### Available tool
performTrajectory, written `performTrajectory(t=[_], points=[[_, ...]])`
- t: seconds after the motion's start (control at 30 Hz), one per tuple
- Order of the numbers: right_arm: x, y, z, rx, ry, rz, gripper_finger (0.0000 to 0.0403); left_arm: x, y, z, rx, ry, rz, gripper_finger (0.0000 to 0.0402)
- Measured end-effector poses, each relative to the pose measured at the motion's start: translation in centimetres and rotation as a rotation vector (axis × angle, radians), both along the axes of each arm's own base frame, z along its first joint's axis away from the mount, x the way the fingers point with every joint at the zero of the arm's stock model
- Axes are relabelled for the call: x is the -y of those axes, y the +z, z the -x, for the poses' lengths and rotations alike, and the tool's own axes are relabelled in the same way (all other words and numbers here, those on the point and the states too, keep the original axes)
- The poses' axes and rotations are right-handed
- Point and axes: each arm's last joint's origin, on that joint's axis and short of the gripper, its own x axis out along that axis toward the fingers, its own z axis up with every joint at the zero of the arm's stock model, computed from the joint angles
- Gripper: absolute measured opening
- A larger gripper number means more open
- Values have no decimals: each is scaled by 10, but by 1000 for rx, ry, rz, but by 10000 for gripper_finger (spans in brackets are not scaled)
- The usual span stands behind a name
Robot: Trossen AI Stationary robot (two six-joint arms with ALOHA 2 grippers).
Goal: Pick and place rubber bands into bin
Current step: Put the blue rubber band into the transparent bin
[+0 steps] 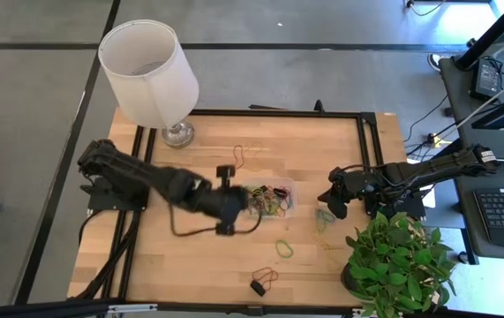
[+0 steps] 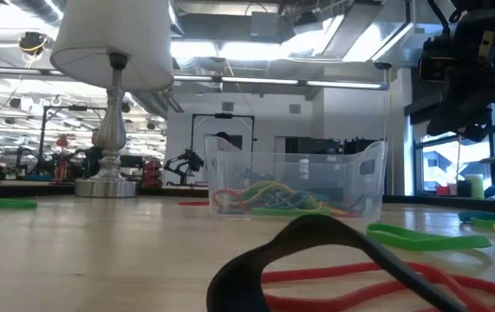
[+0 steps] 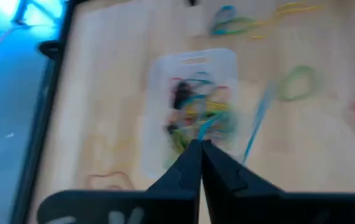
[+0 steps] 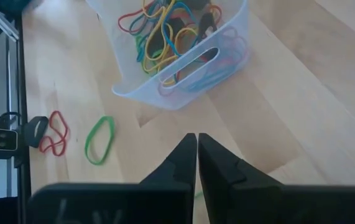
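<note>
While the bin (image 1: 271,200) sits at frame centre holding tangled rubber bands (image 4: 165,31), the left gripper (image 3: 199,149) hovers just left of it, fingers pressed together; the right gripper (image 4: 197,146), also closed, waits right of centre.

I'm looking at a pale wooden table (image 1: 207,256) with a black frame. On it, at the far left corner, stands a lamp (image 1: 150,66) with a white shade. The clear bin (image 1: 274,201) sits mid-table. Loose rubber bands (image 1: 284,248) lie around it: a green one near the bin, a red-and-black tangle (image 1: 261,282) at the near edge, a thin reddish one (image 1: 237,157) farther back. A potted plant (image 1: 397,261) occupies the near right corner.
</note>
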Motion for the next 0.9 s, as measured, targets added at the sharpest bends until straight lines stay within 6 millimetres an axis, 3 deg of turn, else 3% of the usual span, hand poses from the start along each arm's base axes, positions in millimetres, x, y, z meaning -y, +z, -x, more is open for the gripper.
performTrajectory(t=[0.23, 0.43, 0.7, 0.9], points=[[0, 0, 0, -4, 2, 4, 21, -44, -10, -39, 45, -35, -14, 2], [0, 0, 0, -4, 13, 17, 21, -71, -44, -81, 72, -32, 8, 2], [0, 0, 0, -4, 12, 17, 21, -82, -103, -117, 5, -41, 72, 2], [0, 0, 0, -4, 11, 15, 21, -78, -132, -126, -53, -49, 168, 14]])
